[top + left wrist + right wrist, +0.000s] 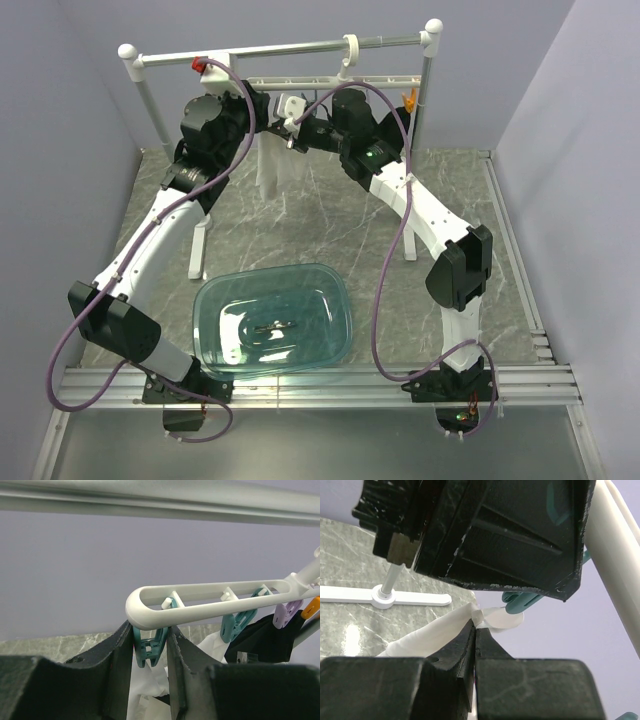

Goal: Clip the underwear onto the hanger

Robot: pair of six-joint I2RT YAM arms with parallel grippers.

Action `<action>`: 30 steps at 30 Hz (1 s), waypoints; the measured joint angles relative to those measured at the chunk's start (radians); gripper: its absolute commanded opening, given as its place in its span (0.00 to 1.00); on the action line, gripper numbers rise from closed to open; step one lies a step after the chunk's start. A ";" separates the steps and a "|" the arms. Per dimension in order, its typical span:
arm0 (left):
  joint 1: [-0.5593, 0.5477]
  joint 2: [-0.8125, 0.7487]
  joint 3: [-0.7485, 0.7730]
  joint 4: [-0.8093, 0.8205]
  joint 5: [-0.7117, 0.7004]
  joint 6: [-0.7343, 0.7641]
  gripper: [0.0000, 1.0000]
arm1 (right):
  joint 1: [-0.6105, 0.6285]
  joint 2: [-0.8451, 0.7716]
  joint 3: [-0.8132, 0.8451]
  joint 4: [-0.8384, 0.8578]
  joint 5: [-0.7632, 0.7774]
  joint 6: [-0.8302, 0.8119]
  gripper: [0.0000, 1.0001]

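Underwear (pixel 435 632) hem, pinched in the right gripper (pixel 474 639), lies just below the teal peg (pixel 150 649) that the left gripper (pixel 150 634) squeezes at the hanger's (pixel 200 611) left end.

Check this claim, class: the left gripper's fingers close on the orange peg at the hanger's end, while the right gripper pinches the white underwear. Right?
Wrong peg. The left wrist view shows the left gripper closed on a teal peg at the end of the hanger; the orange peg sits farther along. The right gripper does pinch the underwear.
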 measured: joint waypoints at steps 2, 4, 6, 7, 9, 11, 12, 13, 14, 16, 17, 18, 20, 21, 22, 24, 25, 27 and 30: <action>0.000 0.000 -0.002 0.000 0.003 0.000 0.00 | 0.000 0.000 0.000 0.000 0.000 0.000 0.00; 0.000 0.000 -0.006 -0.001 0.005 0.000 0.00 | 0.000 0.000 0.000 0.000 0.001 0.000 0.00; 0.000 0.000 -0.008 -0.002 0.006 0.001 0.00 | 0.000 0.000 0.000 0.000 0.001 0.000 0.00; 0.000 0.000 -0.008 -0.002 0.007 0.002 0.00 | 0.000 0.000 0.000 0.000 0.001 0.000 0.00; 0.000 0.000 -0.008 -0.003 0.008 0.004 0.00 | 0.000 0.000 0.000 0.000 0.003 0.000 0.00; 0.000 0.000 -0.008 -0.003 0.008 0.005 0.00 | 0.000 0.000 0.000 0.000 0.005 0.000 0.00; 0.000 0.000 -0.008 -0.003 0.009 0.008 0.00 | 0.000 0.000 0.000 0.000 0.007 0.000 0.00; 0.000 0.000 -0.008 -0.004 0.010 0.008 0.00 | 0.000 0.000 0.000 0.000 0.007 0.000 0.00; 0.000 0.000 -0.008 -0.004 0.011 0.010 0.00 | 0.000 0.000 0.000 0.000 0.008 0.000 0.00; 0.000 0.000 -0.008 -0.004 0.012 0.013 0.00 | 0.000 0.000 0.000 0.001 0.008 0.000 0.00; 0.000 0.000 -0.008 -0.004 0.012 0.018 0.00 | 0.000 0.000 0.000 0.005 0.008 0.000 0.00; 0.000 0.000 -0.008 -0.004 0.013 0.019 0.00 | 0.000 0.000 0.000 0.008 0.010 0.000 0.00; 0.000 0.000 -0.008 -0.005 0.013 0.022 0.00 | 0.000 0.000 0.000 0.015 0.011 0.000 0.00; 0.000 0.000 -0.008 -0.004 0.013 0.023 0.00 | 0.000 0.000 0.000 0.019 0.011 0.000 0.00; 0.000 0.000 -0.008 -0.004 0.013 0.023 0.00 | 0.000 0.000 0.000 0.022 0.011 0.000 0.00; 0.000 0.000 -0.008 -0.005 0.013 0.025 0.00 | 0.000 -0.001 0.000 0.031 0.012 0.001 0.00; 0.000 0.000 -0.008 -0.005 0.013 0.026 0.00 | 0.000 -0.001 0.000 0.035 0.012 0.001 0.00; 0.000 0.000 -0.008 -0.006 0.013 0.026 0.00 | 0.000 -0.003 0.000 0.043 0.012 0.003 0.00; 0.000 0.000 -0.008 -0.008 0.013 0.026 0.00 | 0.000 -0.008 -0.001 0.051 0.011 0.005 0.00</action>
